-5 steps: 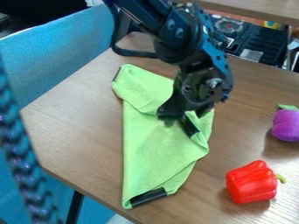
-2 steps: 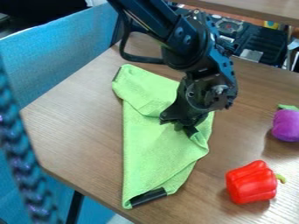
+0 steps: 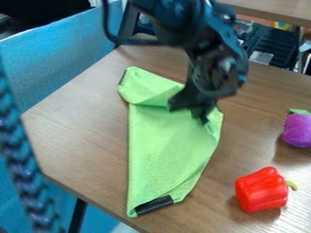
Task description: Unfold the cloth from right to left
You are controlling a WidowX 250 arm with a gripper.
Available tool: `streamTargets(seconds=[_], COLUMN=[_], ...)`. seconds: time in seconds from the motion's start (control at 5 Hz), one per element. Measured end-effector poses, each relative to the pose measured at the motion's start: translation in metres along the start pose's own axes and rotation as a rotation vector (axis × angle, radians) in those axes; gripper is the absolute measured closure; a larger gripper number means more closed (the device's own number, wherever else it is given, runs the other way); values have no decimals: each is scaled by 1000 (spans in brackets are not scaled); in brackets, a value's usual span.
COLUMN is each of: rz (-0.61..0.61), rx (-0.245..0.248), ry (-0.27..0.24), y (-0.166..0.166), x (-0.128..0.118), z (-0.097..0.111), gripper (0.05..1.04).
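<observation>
One green cloth, partly folded, lower end near table's lower-left edge. My gripper, at its upper right; jaws closed.

This looks like a robotics lab or workshop: a robot arm hangs over a wood-grain desk, a blue panel lines its left edge, and black equipment and another tabletop lie past its far edge.
</observation>
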State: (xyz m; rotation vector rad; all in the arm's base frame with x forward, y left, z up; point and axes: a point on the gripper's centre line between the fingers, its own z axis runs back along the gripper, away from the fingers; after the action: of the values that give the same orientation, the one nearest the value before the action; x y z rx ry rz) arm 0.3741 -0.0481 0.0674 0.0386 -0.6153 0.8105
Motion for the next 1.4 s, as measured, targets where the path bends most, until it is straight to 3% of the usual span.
streamTargets(seconds=[0.2,0.4,0.6,0.8,1.0,1.4], rz=[64,71,92,22,-28,-122], rx=[86,172,222,213,252,287], ry=[63,186,314,334,365,317], y=[32,62,91,109,135,183], x=[18,22,28,30,42,74], z=[6,10,18,28,27,18], gripper=[1004,1004,1004,1004,1004,1004])
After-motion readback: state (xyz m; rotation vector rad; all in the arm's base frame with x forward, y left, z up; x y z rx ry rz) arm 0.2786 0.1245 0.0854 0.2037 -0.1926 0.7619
